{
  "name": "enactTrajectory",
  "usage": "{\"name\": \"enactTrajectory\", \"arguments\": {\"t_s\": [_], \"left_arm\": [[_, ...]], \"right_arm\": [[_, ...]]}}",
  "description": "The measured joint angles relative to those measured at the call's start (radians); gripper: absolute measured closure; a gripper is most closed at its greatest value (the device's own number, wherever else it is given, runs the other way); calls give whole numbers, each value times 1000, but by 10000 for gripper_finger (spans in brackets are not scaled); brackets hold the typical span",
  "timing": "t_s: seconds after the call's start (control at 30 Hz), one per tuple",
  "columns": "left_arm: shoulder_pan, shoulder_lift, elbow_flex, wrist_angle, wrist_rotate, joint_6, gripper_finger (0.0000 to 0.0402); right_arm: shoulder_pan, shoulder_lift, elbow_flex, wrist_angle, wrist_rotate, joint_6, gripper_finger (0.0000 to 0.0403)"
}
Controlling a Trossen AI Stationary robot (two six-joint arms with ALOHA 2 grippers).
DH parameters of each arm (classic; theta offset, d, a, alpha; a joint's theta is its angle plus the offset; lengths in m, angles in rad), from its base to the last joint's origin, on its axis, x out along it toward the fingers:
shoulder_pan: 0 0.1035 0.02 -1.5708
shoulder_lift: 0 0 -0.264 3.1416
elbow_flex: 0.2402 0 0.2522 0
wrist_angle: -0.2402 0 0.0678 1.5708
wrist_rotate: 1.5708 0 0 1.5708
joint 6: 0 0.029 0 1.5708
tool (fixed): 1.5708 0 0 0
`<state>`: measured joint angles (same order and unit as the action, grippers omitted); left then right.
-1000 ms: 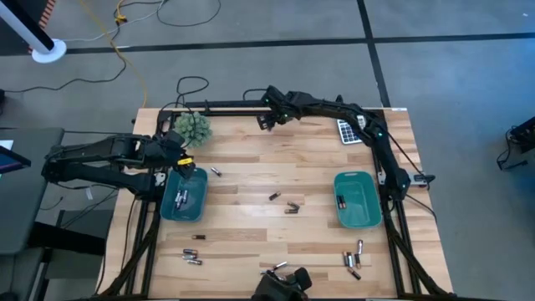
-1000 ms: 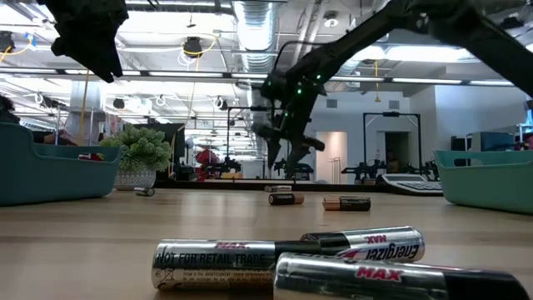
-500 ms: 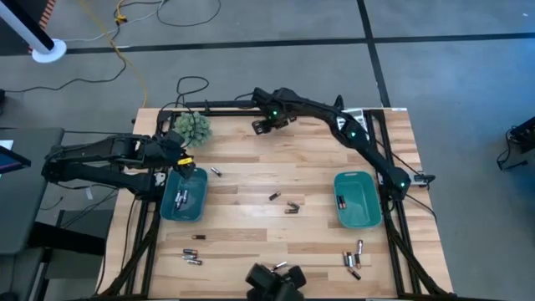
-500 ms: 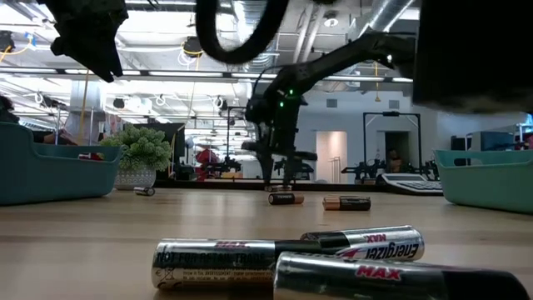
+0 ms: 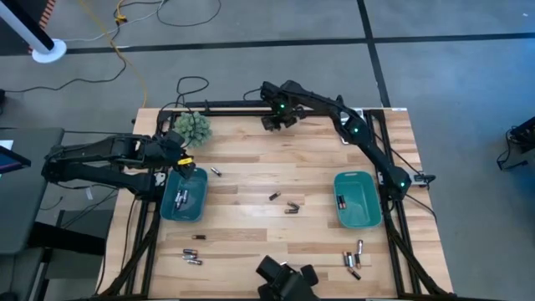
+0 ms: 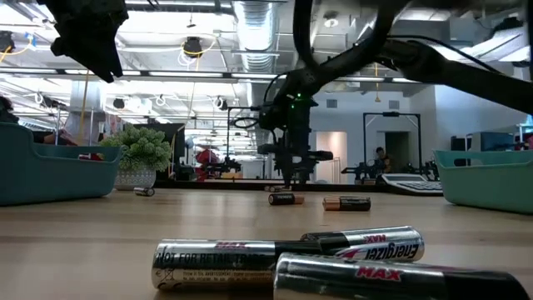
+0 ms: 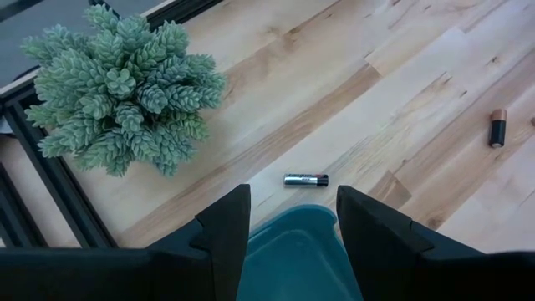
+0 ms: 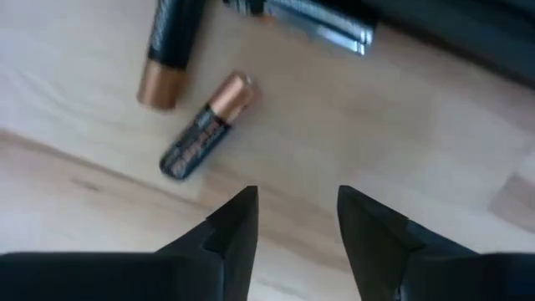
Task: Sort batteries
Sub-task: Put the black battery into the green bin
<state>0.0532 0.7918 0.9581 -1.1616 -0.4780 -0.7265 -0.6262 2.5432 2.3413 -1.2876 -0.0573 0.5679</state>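
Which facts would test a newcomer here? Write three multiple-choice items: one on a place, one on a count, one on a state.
1. Where is the plant?
A. At a corner of the table, on the left side
B. Inside a bin
C. In the middle of the table

2. How many teal bins are there?
A. One
B. Two
C. Four

3. How is the left claw?
A. Shut on a battery
B. Open and empty
C. Shut on the plant

Answers:
1 A: the high view shows it at that corner.
2 B: one bin sits on each side.
3 B: its wrist view shows the fingers apart with nothing between them.
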Motion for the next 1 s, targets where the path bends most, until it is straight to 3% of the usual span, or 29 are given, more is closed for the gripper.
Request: {"name": "enactTrajectory", "arguments": {"t_s": [0.13, 0.4, 0.73, 1.0], "left_arm": [[0, 0, 0, 0, 0, 0, 228], [0, 0, 0, -1, -1, 8, 228], [0, 0, 0, 0, -1, 8, 228], [0, 0, 0, 1, 0, 8, 228]], "right_arm": [[12, -52, 0, 5, -6, 0, 234], [15, -76, 1, 268, -32, 8, 227], [-13, -21, -5, 220, -51, 3, 149], [-8, 1, -7, 198, -51, -5, 141]]}}
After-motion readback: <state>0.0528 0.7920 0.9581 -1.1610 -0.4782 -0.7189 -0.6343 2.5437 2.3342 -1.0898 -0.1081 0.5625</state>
